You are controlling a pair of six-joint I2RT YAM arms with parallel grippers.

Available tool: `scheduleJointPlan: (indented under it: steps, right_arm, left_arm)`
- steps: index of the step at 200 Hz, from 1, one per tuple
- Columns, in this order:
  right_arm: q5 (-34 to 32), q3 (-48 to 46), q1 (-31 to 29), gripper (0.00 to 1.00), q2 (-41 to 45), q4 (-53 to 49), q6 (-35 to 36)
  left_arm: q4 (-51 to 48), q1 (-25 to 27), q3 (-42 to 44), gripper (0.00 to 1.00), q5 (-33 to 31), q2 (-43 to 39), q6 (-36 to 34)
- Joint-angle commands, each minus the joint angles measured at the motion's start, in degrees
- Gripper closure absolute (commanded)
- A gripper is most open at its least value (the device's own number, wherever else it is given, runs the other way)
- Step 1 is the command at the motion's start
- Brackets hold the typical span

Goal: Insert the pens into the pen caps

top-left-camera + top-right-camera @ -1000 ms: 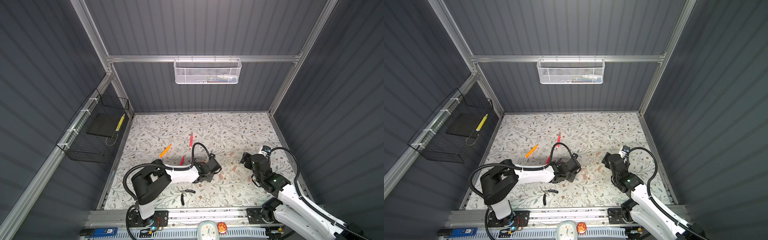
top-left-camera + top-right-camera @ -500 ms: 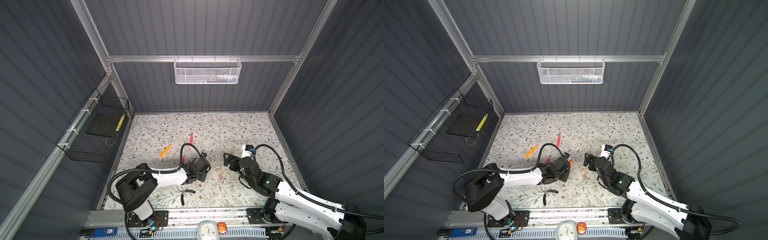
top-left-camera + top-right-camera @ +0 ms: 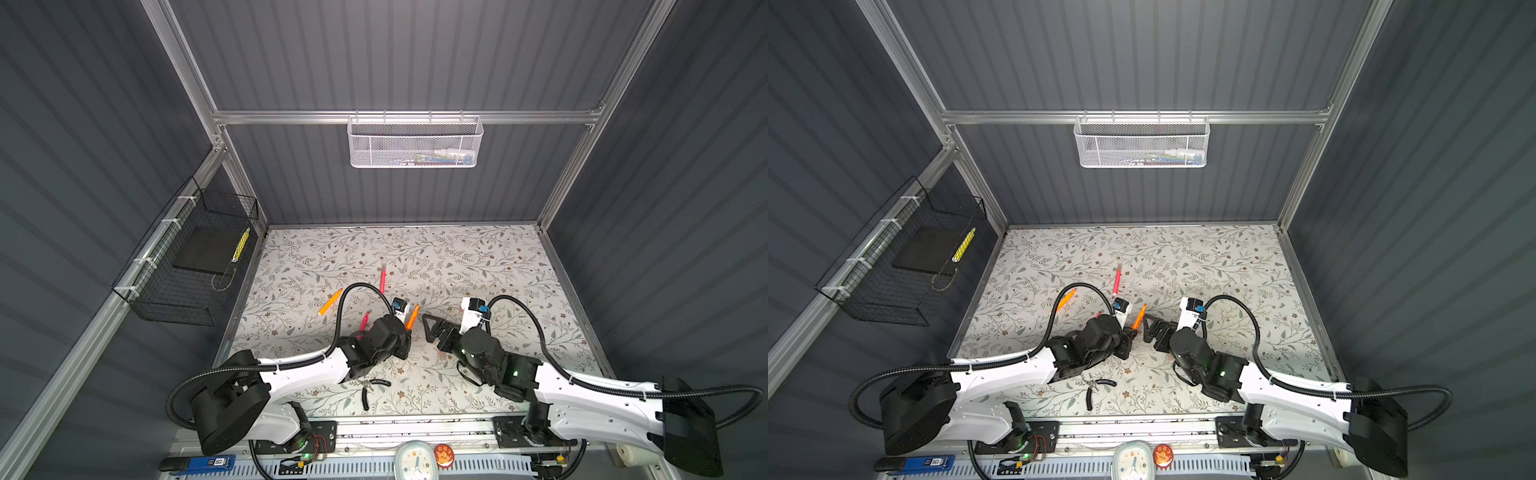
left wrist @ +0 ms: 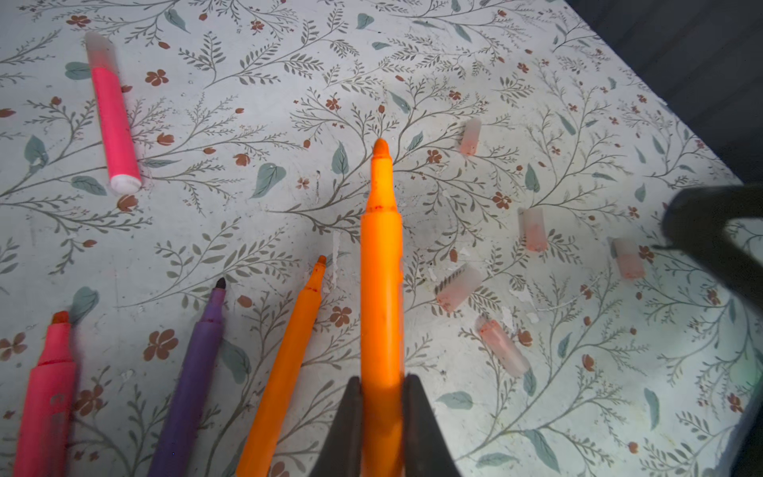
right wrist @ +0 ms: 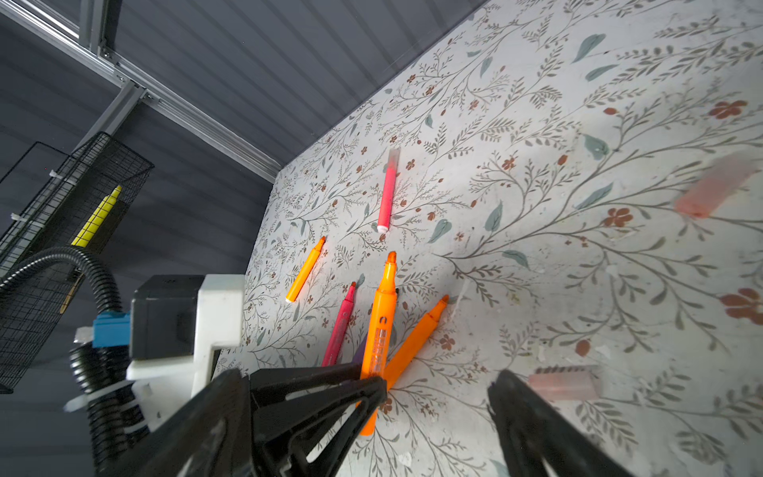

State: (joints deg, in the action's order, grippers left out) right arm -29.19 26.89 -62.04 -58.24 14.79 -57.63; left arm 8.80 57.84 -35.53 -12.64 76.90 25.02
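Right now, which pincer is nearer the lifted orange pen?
Left. The left pincer is shut on the orange pen; the right pincer is open beside it, apparently not touching.

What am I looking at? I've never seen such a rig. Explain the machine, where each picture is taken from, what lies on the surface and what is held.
This is one robot with two white arms, a left arm and a right arm. Each ends in a two-fingered gripper over a floral table.

Two pictures look down on the whole scene from overhead and are nearly identical. The other two come from small cameras on the arms' wrists.

The left gripper is shut on an uncapped orange pen. The right gripper is open and holds nothing.

On the table lie more uncapped pens, among them a purple pen, plus a capped pink pen. There are also several loose pale caps and black-handled pliers.
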Motion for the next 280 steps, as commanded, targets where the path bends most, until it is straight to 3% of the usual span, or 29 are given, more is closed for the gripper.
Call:
scheduleJointPlan:
  steps: [1, 78, 159, 280]
  right_arm:
    - [-2.91, 0.86, -1.81, 0.06, -1.64, 5.43, 0.45]
    - [-0.58, 3.82, -2.12, 0.22, -9.85, 8.86, 0.14]
    - [0.24, 5.8, -2.12, 0.32, -14.36, 10.56, 0.53]
    - [-2.34, 6.84, -2.12, 0.81, -15.57, 9.05, 1.66]
  left_arm:
    - [5.35, -0.09, 2.85, 1.0, 2.22, -3.52, -1.54]
    - [11.4, 0.0, 8.33, 1.0, 8.88, -9.58, -2.92]
    - [11.88, -0.01, 9.82, 1.0, 11.55, -12.7, -3.02]
    - [13.52, -0.01, 10.02, 1.0, 14.67, -12.48, -3.59]
